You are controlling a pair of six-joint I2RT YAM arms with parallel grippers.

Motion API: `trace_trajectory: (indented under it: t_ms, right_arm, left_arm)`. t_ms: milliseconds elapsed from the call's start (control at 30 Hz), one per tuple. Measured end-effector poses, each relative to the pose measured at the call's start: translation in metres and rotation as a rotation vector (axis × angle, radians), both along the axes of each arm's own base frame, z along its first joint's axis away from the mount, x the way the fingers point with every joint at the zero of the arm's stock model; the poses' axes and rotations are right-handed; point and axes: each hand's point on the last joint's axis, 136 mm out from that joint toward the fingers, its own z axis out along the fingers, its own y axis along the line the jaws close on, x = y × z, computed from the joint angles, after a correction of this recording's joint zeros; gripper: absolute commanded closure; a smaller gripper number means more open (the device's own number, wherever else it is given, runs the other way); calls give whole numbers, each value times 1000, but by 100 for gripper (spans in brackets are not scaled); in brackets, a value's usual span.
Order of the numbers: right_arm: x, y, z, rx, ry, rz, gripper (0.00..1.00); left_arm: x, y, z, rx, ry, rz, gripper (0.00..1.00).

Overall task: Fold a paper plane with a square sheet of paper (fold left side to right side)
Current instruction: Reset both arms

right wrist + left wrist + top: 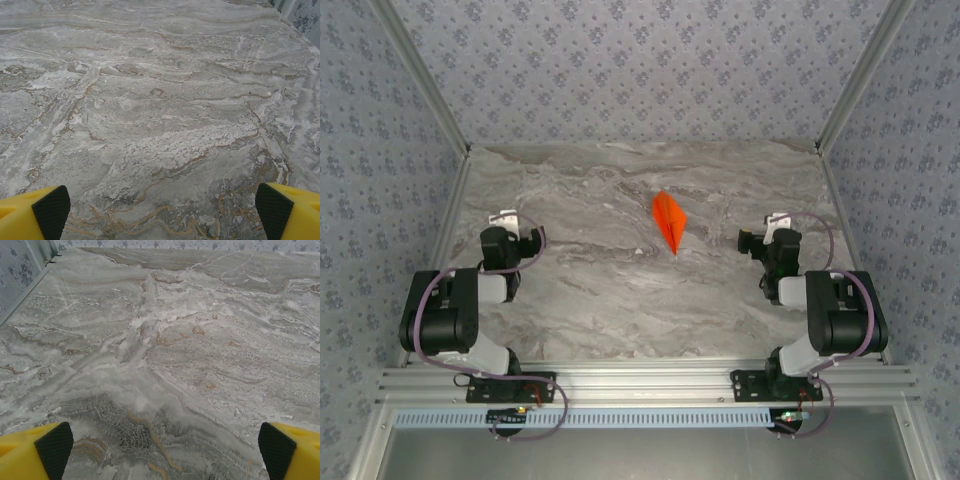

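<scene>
L arm (pixel 455 315), R arm (pixel 835 310) tucked; L gripper (pixel 165 447), R gripper (pixel 162 210) jaws wide apart

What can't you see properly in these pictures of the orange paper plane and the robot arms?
- paper plane, top view: too small to make out its folds or centre crease.
- Its underside: hidden, because it lies flat against the table.
- left gripper, left wrist view: the jaws are cut off by the bottom edge.
- right gripper, right wrist view: the jaws are cut off the same way.
</scene>
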Motion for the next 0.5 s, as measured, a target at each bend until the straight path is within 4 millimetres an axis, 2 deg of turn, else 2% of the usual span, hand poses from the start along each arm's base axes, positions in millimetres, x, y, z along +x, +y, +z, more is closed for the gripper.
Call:
trace_trajectory:
  t_ms: [500]
  right_arm:
    - [0,2,0,4,-1,9,0]
  left_arm:
    - [0,0,0,0,2,0,2]
